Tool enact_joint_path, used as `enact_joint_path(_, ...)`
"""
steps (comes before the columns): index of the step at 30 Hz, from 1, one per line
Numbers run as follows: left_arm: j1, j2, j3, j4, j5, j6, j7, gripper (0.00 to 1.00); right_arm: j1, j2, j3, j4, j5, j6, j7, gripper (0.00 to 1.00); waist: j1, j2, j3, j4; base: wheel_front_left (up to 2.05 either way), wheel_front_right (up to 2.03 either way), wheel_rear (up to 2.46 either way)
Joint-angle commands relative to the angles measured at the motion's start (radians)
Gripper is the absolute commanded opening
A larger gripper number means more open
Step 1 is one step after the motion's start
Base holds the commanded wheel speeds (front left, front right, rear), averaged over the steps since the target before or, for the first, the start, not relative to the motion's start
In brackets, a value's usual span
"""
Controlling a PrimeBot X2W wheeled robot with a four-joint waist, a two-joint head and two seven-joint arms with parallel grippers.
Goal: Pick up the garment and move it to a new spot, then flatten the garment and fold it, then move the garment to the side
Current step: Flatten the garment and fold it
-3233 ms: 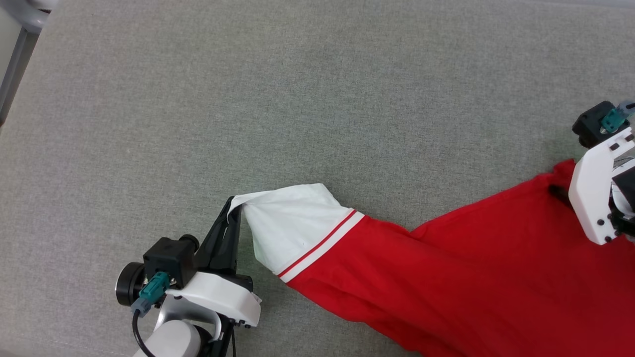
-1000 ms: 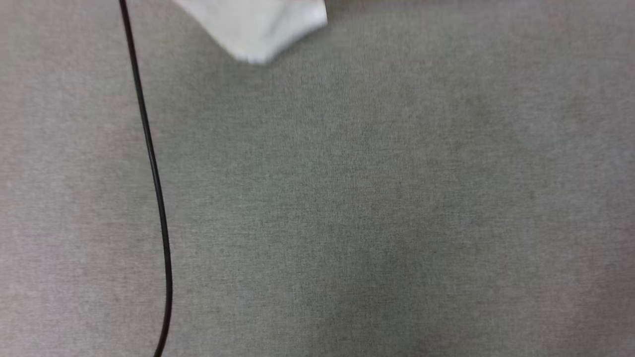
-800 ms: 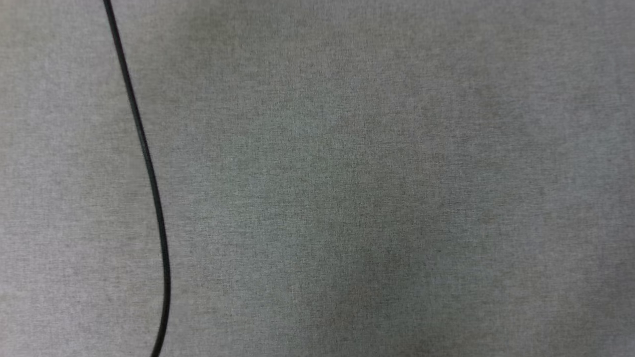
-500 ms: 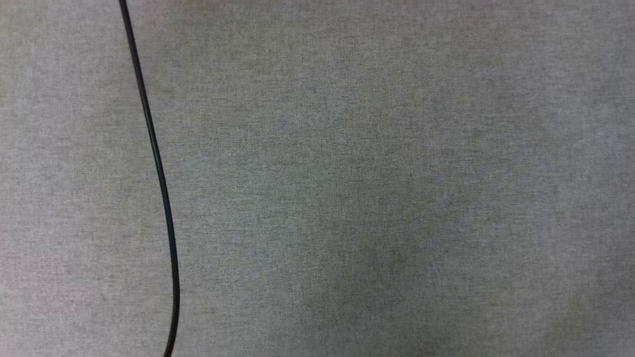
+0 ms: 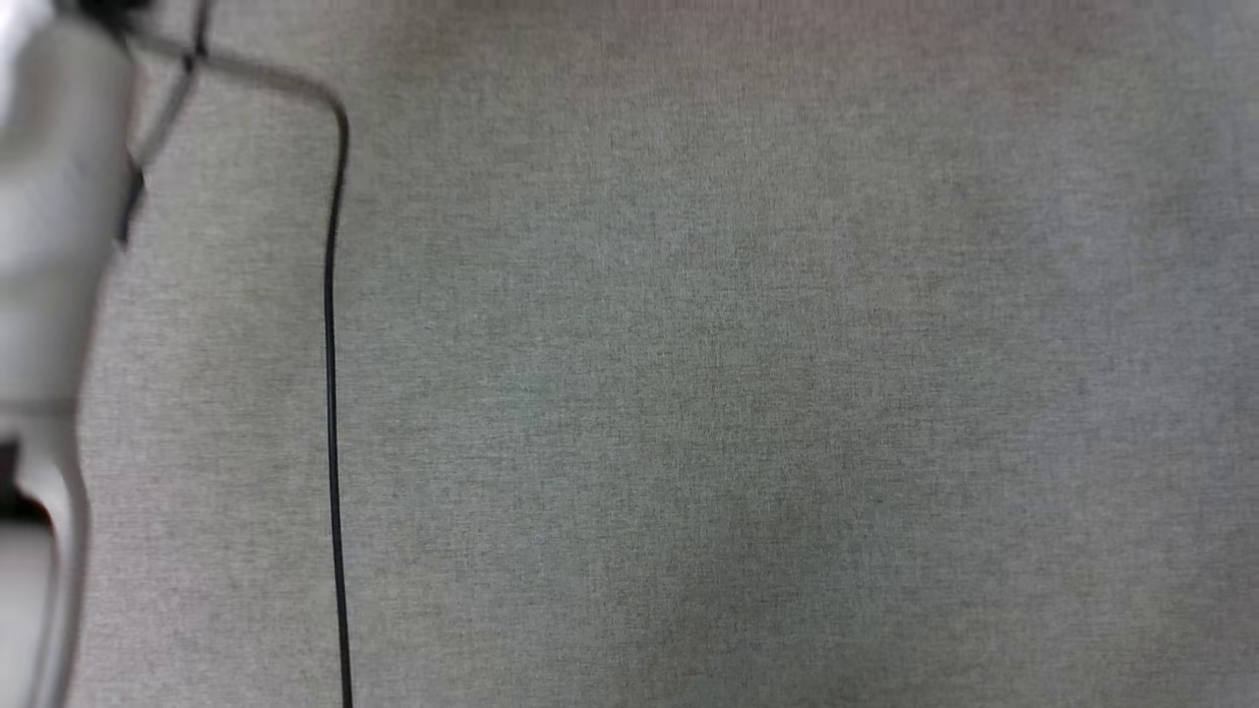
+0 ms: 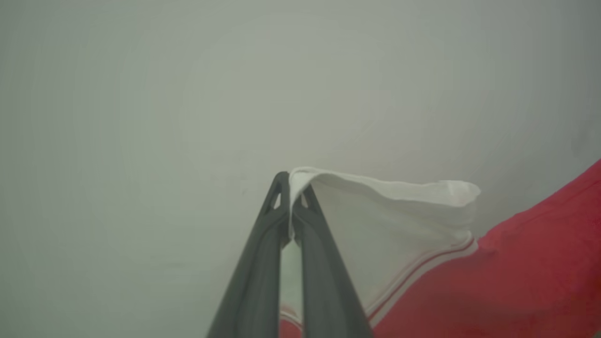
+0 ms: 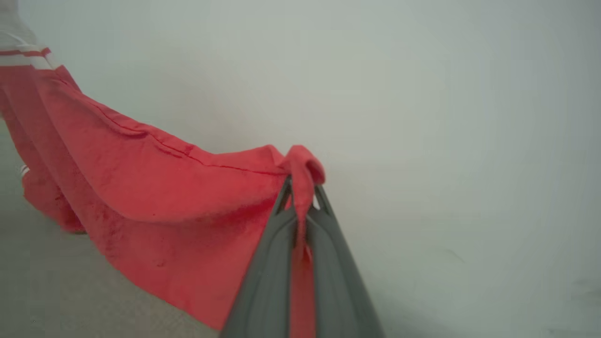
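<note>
The garment (image 6: pixel 526 277) is a red shirt with a white sleeve and red-white striped trim. In the left wrist view my left gripper (image 6: pixel 292 188) is shut on the edge of the white sleeve, which drapes off to the right toward the red body. In the right wrist view my right gripper (image 7: pixel 303 190) is shut on a bunched red edge of the garment (image 7: pixel 155 188), whose red cloth hangs down and stretches to the left, above the grey surface. Any lettering on the garment is hidden.
The head view looks at the grey fabric-covered surface (image 5: pixel 738 374). A thin black cable (image 5: pixel 331 393) runs down its left part. A blurred pale robot arm part (image 5: pixel 49 295) stands along the left edge.
The head camera has moved: the white sleeve seen at the top earlier has left the picture, and a blurred pale arm part now shows at the left edge. Both grips hold.
</note>
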State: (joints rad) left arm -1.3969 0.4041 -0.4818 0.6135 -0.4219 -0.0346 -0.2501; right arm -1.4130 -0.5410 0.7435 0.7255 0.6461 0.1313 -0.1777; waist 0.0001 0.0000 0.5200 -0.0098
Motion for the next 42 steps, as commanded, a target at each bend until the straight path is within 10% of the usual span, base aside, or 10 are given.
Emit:
enact_joint_path(1,0.039,0.006,0.003,-0.011,-0.01,0.008,-0.006,0.0,0.027,-0.008,0.006,-0.005,0.011,-0.001,-0.008,0.0,-0.0001,0.0,-0.018,0.003,0.0,0.0,0.0)
enact_joint_path(25,1.253,0.133,-0.022,-0.569,-0.215,0.285,0.1,0.0,0.808,-0.193,0.162,-0.272,0.231,-0.001,-0.003,0.0,-0.0001,0.0,-0.396,0.035,0.0,0.0,0.0)
enact_joint_path(42,1.67,0.176,-0.099,-0.676,-0.451,0.255,0.29,0.0,1.312,-0.268,0.027,-0.421,0.249,-0.001,0.06,0.0,-0.0001,0.0,-0.546,0.04,0.0,0.0,0.0)
